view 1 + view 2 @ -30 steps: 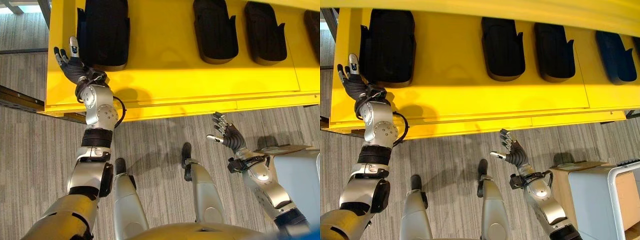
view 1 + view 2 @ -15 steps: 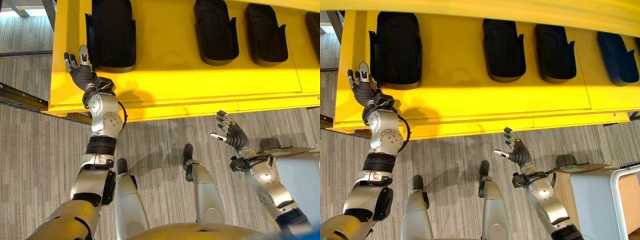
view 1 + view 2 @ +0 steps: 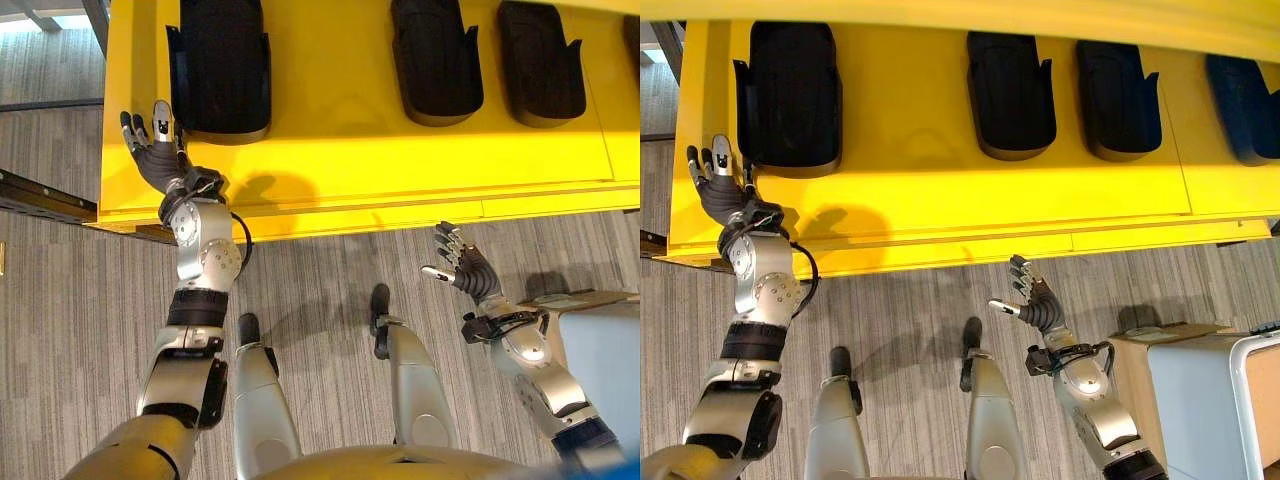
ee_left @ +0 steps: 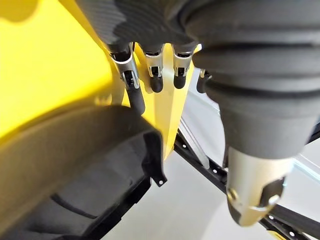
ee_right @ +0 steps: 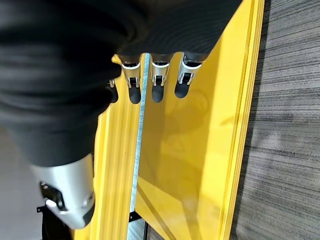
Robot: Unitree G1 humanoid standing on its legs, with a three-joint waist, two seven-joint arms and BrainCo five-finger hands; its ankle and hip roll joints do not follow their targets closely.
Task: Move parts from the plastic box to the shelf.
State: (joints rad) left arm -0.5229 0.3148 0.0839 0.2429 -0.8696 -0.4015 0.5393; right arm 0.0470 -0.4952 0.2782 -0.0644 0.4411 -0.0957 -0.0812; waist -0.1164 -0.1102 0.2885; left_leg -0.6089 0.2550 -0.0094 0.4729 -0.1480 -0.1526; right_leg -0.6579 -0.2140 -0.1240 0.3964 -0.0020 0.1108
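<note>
So the left hand (image 3: 152, 152) is up over the yellow shelf (image 3: 350, 150), fingers spread and holding nothing, right beside the leftmost black part (image 3: 222, 65). More black parts (image 3: 436, 60) sit in a row further along. The right hand (image 3: 465, 270) hangs open and empty over the floor (image 3: 60, 300), near a grey box (image 3: 1200, 400).

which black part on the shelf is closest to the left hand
The widest black part at the yellow shelf's left end, right beside the open left hand; the others lie farther right.
</note>
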